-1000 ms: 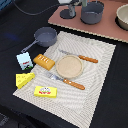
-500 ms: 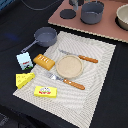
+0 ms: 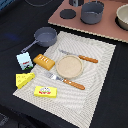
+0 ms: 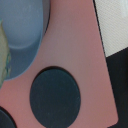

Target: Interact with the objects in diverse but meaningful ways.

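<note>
In the exterior view the dark grey pan (image 3: 45,36) stands at the placemat's far corner. The pale blue milk carton (image 3: 23,60), bread loaf (image 3: 44,61), cheese wedge (image 3: 24,80) and flat yellow box (image 3: 46,91) lie along the mat's edge at the exterior view's left. Only a dark tip of my gripper (image 3: 75,2) shows at the top edge, above the pink board (image 3: 100,30). I cannot tell how its jaws stand. The wrist view shows a finger at its left edge, the pink board (image 4: 75,45), a black disc (image 4: 55,97) and a grey pot (image 4: 22,40).
A round wooden plate (image 3: 69,66) lies mid-mat (image 3: 100,85) between a knife (image 3: 80,56) and a fork (image 3: 67,81), both orange-handled. On the pink board stand a grey pot (image 3: 92,11), a black disc (image 3: 66,14) and a beige bowl (image 3: 122,15).
My gripper has moved away over the pink board, so less of it shows at the exterior view's top edge. The toy items have not moved.
</note>
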Robot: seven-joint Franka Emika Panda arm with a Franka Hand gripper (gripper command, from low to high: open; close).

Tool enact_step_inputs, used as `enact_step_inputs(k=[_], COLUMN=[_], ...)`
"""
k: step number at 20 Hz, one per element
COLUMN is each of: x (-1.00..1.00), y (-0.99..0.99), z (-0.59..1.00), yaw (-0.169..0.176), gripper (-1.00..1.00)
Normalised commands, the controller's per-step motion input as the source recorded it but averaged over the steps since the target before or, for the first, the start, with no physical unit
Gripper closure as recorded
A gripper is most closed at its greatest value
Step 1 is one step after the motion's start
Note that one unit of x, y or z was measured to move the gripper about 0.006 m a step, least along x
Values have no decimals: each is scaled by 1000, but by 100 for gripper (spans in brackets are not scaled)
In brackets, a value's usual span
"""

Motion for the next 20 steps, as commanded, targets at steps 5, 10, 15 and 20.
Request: enact_step_inputs(k=[5,10,15,20], x=[278,391,422,416], y=[397,414,362,285], z=[-2,-4,-19,-9], yaw=[-39,-57,-81,-108], gripper=[-100,-100,-100,-100])
